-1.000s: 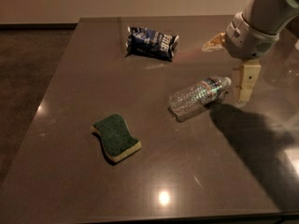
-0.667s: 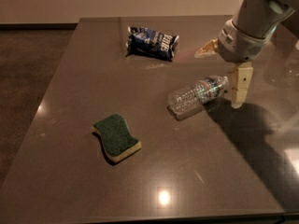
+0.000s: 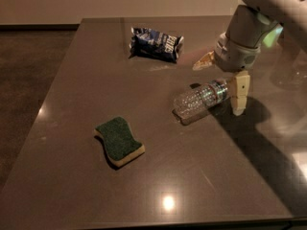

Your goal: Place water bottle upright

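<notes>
On the surface [image 3: 72,186]: one bottle [image 3: 194,103] on its side, one sponge [image 3: 119,140], one bag [image 3: 156,43], all apart. Gripper [image 3: 218,87] jaws open astride bottle's cap end; sponge nearest front edge.

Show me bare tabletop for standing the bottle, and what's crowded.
Free: the near strip of the table in front of sponge and water bottle; also the stretch between sponge and snack bag. Crowded: the bottle's cap end, where the open end effector hangs.

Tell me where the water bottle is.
The water bottle lies on its side right of centre on the table in the camera view; the open gripper straddles its cap end.
</notes>
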You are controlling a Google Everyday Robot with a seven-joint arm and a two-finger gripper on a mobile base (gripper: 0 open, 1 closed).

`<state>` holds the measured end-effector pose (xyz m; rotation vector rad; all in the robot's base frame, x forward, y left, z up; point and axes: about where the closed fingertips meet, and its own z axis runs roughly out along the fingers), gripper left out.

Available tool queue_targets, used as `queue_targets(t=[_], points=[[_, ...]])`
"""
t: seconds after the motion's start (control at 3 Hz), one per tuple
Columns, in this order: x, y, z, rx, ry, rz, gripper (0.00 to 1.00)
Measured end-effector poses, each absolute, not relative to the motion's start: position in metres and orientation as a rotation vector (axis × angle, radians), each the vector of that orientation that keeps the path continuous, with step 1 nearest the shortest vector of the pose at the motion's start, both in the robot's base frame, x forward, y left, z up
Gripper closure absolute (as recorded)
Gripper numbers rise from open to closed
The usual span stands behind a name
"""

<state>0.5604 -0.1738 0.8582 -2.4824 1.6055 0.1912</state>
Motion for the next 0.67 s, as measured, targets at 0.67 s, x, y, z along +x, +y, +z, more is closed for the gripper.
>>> queue_targets(t=[0.67], points=[[0.5628,-0.1699,0.8416,-2.490,1.637,0.214,0.23]])
